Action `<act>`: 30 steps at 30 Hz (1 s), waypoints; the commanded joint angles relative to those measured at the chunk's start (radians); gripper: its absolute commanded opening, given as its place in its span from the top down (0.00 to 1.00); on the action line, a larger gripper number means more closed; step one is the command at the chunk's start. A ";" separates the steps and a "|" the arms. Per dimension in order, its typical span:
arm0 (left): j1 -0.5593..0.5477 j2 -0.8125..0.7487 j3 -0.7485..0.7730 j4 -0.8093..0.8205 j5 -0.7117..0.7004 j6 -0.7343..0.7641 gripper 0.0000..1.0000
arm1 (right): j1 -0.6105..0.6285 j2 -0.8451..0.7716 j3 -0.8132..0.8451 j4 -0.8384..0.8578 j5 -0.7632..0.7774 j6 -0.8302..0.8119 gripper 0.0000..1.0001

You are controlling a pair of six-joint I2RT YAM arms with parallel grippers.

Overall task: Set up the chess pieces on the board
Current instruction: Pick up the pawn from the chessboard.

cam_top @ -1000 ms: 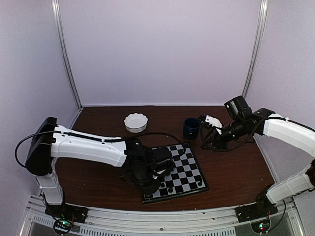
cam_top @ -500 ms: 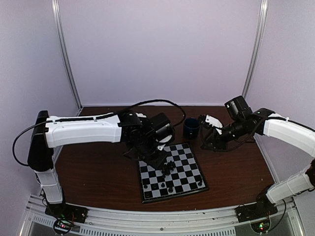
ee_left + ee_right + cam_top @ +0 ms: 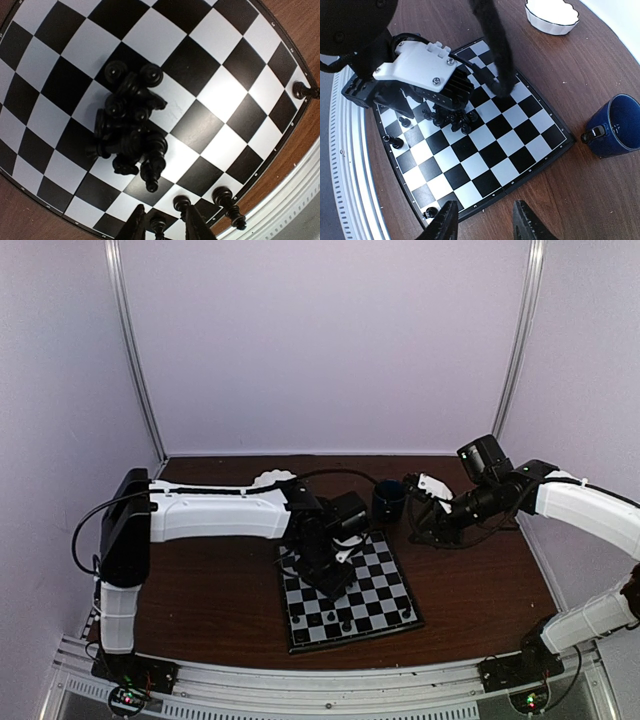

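The board (image 3: 385,585) lies flat between the arms. A heap of tumbled black chess pieces (image 3: 131,131) lies near its middle. A few pieces stand along the near edge rows (image 3: 227,199), (image 3: 345,624). My left gripper (image 3: 165,227) hangs open and empty just above the board, beside the heap; two standing pieces show on the board between its fingers. In the top view the left gripper (image 3: 337,568) covers the heap. My right gripper (image 3: 486,222) is open and empty, high over the board's right edge, next to the mug in the top view (image 3: 425,502). The heap also shows in the right wrist view (image 3: 454,119).
A dark blue mug (image 3: 388,500) stands behind the board's far right corner, also in the right wrist view (image 3: 615,125). A white scalloped bowl (image 3: 552,12) stands behind the board, partly hidden by the left arm (image 3: 215,515) in the top view. A metal rail (image 3: 330,685) runs along the near edge.
My left arm has swung from the board's near-left corner up and back over the middle of the board, uncovering the heap on the way. The right arm has not moved.
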 commanded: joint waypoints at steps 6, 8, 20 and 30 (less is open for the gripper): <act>0.020 0.044 0.041 -0.010 0.013 -0.013 0.74 | -0.006 -0.018 -0.012 0.012 0.000 -0.005 0.61; 0.028 0.052 0.038 -0.009 0.010 -0.014 0.75 | -0.006 -0.018 -0.011 0.012 0.000 -0.006 0.61; 0.034 0.084 0.034 0.027 0.030 -0.008 0.81 | -0.006 -0.019 -0.013 0.011 -0.002 -0.008 0.61; 0.034 0.093 0.058 0.007 0.034 -0.003 0.89 | -0.007 -0.018 -0.015 0.012 -0.003 -0.008 0.61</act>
